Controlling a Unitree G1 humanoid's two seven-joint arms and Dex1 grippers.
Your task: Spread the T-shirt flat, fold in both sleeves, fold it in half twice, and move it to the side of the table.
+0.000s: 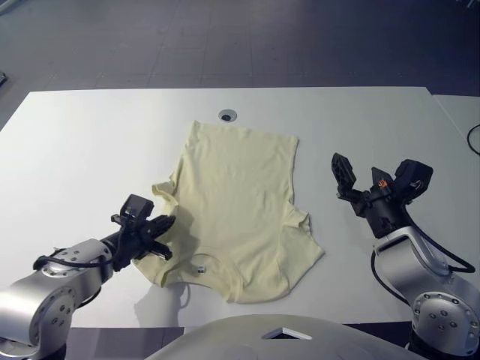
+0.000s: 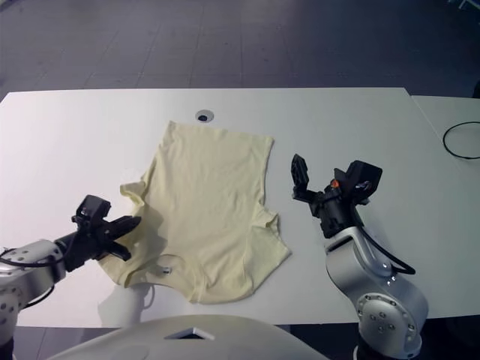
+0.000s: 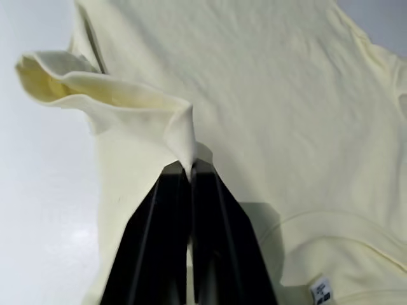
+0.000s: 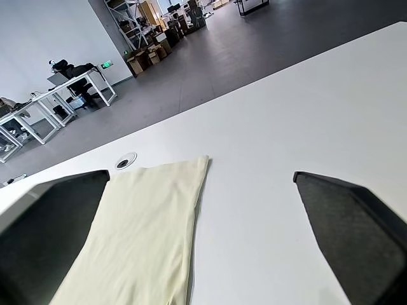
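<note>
Pale yellow T-shirt (image 1: 236,202) spread on table (image 1: 90,142), left claw (image 3: 191,166) pinching its raised sleeve (image 3: 108,95), right claw (image 1: 377,174) wide open, empty

Count: 1 T-shirt (image 1: 236,202) carrying 1 white neck label (image 1: 200,268), on 1 white counter (image 1: 90,142). The counter has 1 round grommet (image 1: 227,115), and 1 black cable loop (image 2: 444,140) sits at the far right. 2 grippers, left gripper (image 3: 189,166) and right gripper (image 1: 377,171), 2 fingers (image 1: 343,174) each, so 4 fingers total.
</note>
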